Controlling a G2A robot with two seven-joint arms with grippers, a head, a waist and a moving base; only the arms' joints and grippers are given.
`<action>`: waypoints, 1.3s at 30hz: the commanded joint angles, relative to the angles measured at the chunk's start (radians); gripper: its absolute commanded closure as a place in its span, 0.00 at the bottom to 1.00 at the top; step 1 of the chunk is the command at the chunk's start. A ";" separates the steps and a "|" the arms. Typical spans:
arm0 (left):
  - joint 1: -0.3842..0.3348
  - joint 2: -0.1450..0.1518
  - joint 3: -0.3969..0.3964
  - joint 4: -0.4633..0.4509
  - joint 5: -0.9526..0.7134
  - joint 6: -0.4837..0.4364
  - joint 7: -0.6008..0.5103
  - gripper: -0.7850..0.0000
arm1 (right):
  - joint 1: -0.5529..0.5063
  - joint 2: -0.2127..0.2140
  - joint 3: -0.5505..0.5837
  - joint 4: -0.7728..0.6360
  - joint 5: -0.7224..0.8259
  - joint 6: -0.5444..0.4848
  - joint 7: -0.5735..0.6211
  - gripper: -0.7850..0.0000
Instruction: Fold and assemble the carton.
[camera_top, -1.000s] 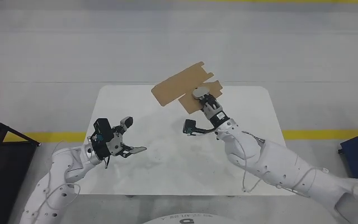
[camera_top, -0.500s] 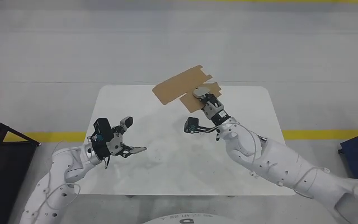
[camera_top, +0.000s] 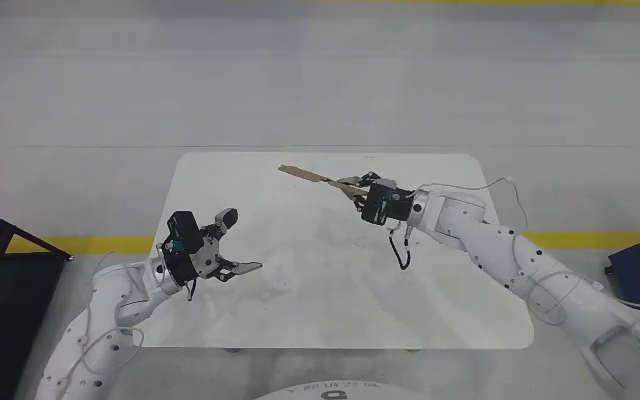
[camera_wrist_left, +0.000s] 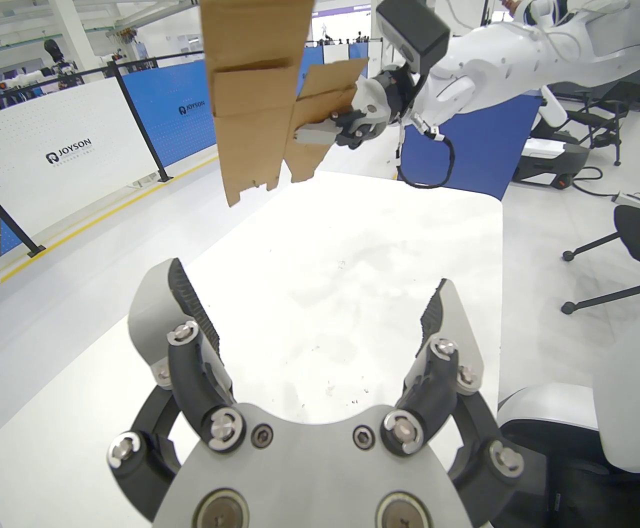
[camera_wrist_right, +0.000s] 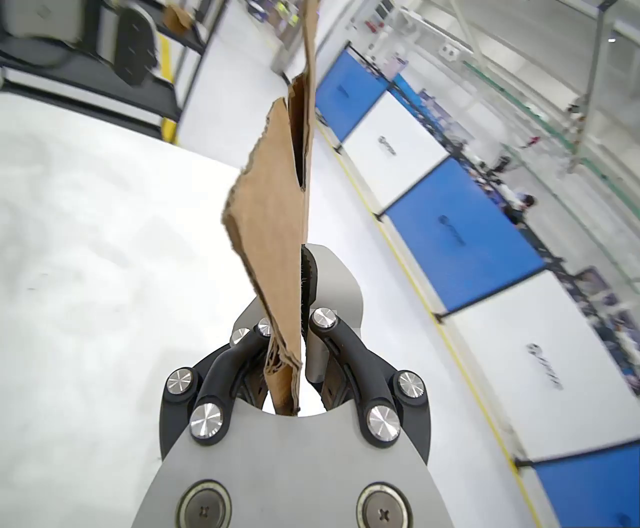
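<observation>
Nearest, over the front-left part of the white rectangular surface (camera_top: 300, 300): left tool (camera_top: 243, 240), spread wide, nothing between the ribbed pads (camera_wrist_left: 192, 305). Aimed across the surface toward the cardboard, probably so as to be ready for a free flap or panel once one is offered.

Farther off, above the middle-back of the surface: right tool (camera_top: 352, 185), clamped on one corner flap of the flat brown corrugated cardboard carton blank (camera_top: 310, 175). Held in the air, clear of the surface and touching nothing but that tool. From above, seen as a thin brown strip, so standing roughly on edge and not lying flat. Likely turned so to present a broad face to the left tool and leave both sides open for a second grasp.

In the left wrist view, broad face of the blank (camera_wrist_left: 250, 115) turned toward the camera, creases and slotted flaps plain to see. In the right wrist view, pinch set close to the blank's edge (camera_wrist_right: 272, 225), with two cardboard layers parting slightly just past the grip. Judged from that: a collapsed sleeve, not a single sheet.

Nothing folded or squared up yet, so task judged early. Small corner grip: some risk of the blank swinging or slipping once pulled from the other side.
</observation>
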 joint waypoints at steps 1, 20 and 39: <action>0.000 0.000 0.000 0.000 0.000 0.000 0.000 0.00 | 0.004 -0.002 0.002 0.009 0.019 -0.056 -0.037 1.00; 0.004 0.008 -0.044 -0.093 0.025 0.027 -0.043 0.00 | 0.027 -0.040 -0.031 0.048 0.192 -0.301 0.289 1.00; -0.081 0.022 0.021 -0.387 0.154 0.045 -0.514 0.00 | -0.004 -0.080 -0.041 -0.028 0.082 -0.284 0.467 1.00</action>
